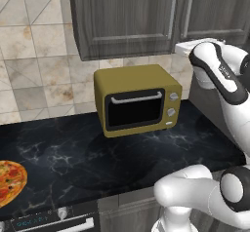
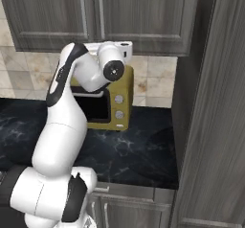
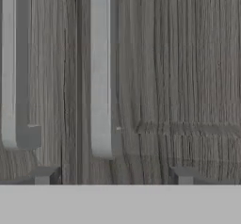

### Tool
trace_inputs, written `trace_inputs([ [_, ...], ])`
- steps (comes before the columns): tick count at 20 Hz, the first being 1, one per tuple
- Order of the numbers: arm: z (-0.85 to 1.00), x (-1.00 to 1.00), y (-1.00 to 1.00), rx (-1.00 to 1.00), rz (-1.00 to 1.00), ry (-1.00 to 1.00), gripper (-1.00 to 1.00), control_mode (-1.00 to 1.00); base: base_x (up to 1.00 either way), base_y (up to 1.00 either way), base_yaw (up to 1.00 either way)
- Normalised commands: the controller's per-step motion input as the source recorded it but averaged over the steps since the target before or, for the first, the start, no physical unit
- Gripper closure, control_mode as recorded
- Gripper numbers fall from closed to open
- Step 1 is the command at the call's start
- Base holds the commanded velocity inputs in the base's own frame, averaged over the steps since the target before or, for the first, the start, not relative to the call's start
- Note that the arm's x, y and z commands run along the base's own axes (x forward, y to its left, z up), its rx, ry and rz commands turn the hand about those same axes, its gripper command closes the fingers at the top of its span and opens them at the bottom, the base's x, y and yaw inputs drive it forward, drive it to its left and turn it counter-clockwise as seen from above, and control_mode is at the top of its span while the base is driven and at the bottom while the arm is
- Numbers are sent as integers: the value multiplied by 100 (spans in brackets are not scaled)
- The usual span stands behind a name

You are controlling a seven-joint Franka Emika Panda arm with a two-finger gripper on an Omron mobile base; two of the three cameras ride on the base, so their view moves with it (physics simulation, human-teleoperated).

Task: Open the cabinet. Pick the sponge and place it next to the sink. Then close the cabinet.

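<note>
Cabinet [image 3: 155, 77]: both doors shut, directly before the gripper [image 3: 113, 176]. Right-door handle [image 3: 101, 72] is seen at 12 o'clock between spread, empty fingers [image 3: 184, 175]. Microwave [image 1: 136, 99] is set below, at 6 o'clock.

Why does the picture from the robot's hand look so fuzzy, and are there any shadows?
Hand view: very close to the cabinet, so the wood grain and silver handles look soft and smeared; each handle casts a dark shadow beside it. Left base view: sharper, the microwave shades the black counter. Right base view: even light, no glare.
</note>
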Motion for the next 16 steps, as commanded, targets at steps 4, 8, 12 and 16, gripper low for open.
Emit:
trace_inputs([
  [4, 0, 53, 0, 0, 1, 0, -100, -100, 0, 0, 0],
  [8, 0, 42, 0, 0, 0, 0, -100, -100, 0, 0, 0],
  [12, 0, 28, 0, 0, 0, 0, -100, -100, 0, 0, 0],
  [16, 0, 17, 0, 0, 0, 0, -100, -100, 0, 0, 0],
])
